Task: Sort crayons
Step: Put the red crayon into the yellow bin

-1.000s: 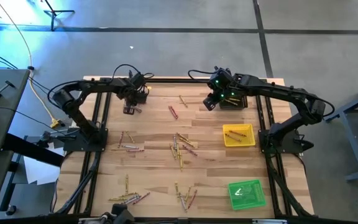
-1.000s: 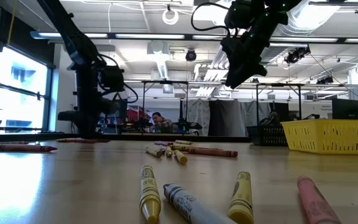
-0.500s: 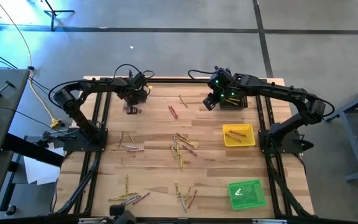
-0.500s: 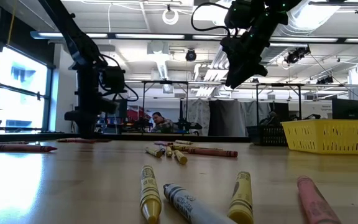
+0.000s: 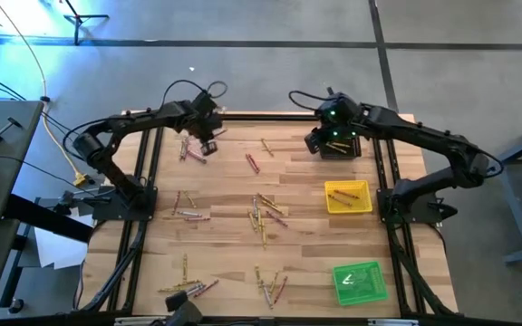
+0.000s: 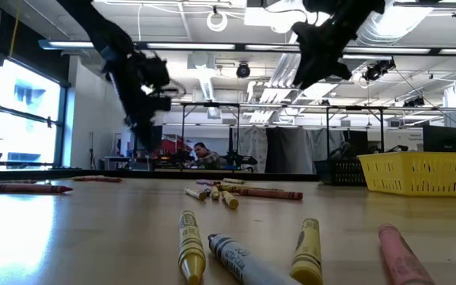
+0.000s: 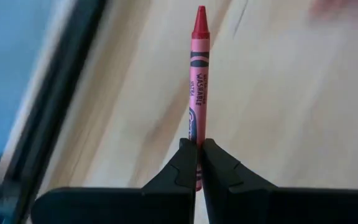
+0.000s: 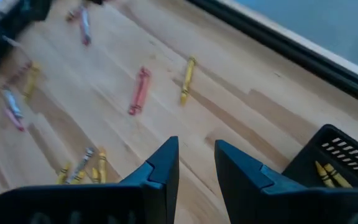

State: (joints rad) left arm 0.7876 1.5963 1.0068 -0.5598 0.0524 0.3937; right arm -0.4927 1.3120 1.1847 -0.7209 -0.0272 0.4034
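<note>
My left gripper point(image 7: 197, 146) is shut on a red crayon point(image 7: 199, 74) above the table's far left part point(image 5: 199, 148). My right gripper point(image 8: 196, 149) hangs open over the far middle of the table point(image 5: 314, 142), beside the black tray point(image 5: 338, 148), with nothing between its fingers. Many yellow, red and greyish crayons point(image 5: 263, 213) lie flat and scattered on the wooden table. A red one point(image 8: 138, 90) and a yellow one point(image 8: 187, 79) lie below my right gripper. The yellow tray point(image 5: 347, 196) and the black tray point(image 8: 334, 155) hold yellow crayons. My left gripper pinches the red crayon near its blunt end point(image 7: 197, 134) between its two fingertips. The fingers come slanting down from above and lie along the crayon. The crayon sticks out straight ahead of the fingers, pointed tip point(image 7: 200, 12) leading, lifted clear of the table.
A green tray point(image 5: 361, 281) stands at the near right, with the yellow tray between it and the black one. More crayons lie near the front edge point(image 6: 244, 253). Black rails point(image 5: 143, 172) run along both table sides. A person point(image 6: 200, 152) sits far behind the table.
My left gripper has shut on the red crayon at the far left and lifted it clear of the table, rolling its wrist as it rose. My right gripper has risen a little, still open, and drawn closer to the black tray.
</note>
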